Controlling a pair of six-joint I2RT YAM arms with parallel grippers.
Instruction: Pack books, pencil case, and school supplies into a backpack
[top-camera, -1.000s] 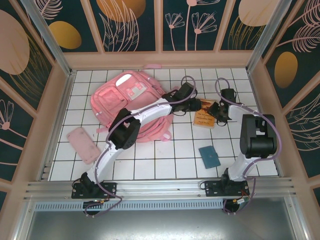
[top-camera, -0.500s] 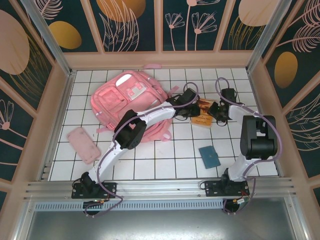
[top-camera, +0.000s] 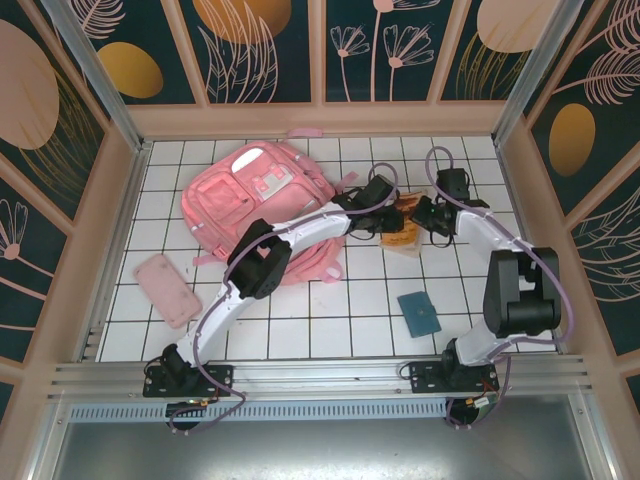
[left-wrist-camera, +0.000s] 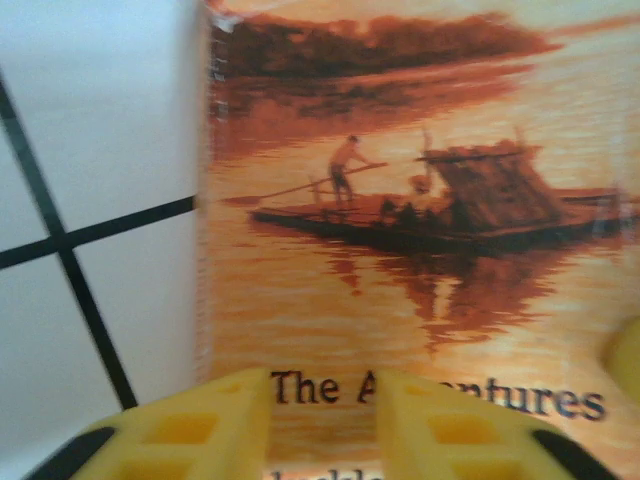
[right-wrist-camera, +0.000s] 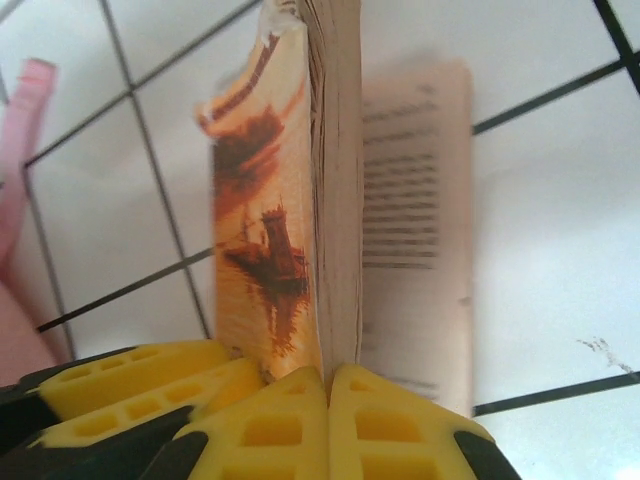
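The orange-brown book (top-camera: 402, 238), one of the books, lies on the white tiles right of the pink backpack (top-camera: 255, 195). My right gripper (top-camera: 416, 214) is shut on its page edge (right-wrist-camera: 338, 200), and the cover (right-wrist-camera: 262, 230) peels away to the left. My left gripper (top-camera: 388, 222) hovers low over that cover (left-wrist-camera: 400, 250), open, with the title showing between its yellow fingers (left-wrist-camera: 200, 425). Those left fingers (right-wrist-camera: 130, 385) also appear beside the right gripper (right-wrist-camera: 328, 372). The pink pencil case (top-camera: 167, 290) lies at the left.
A small flat teal item (top-camera: 419, 313) lies on the tiles in front of the book. Backpack straps (top-camera: 315, 262) spill toward the middle under the left arm. Wooden walls (top-camera: 118, 200) close in the tiled floor on three sides.
The right gripper has closed on the book's edge and lifted it, so the book stands partly open. The left gripper has slid onto the cover, pinching and reopening.
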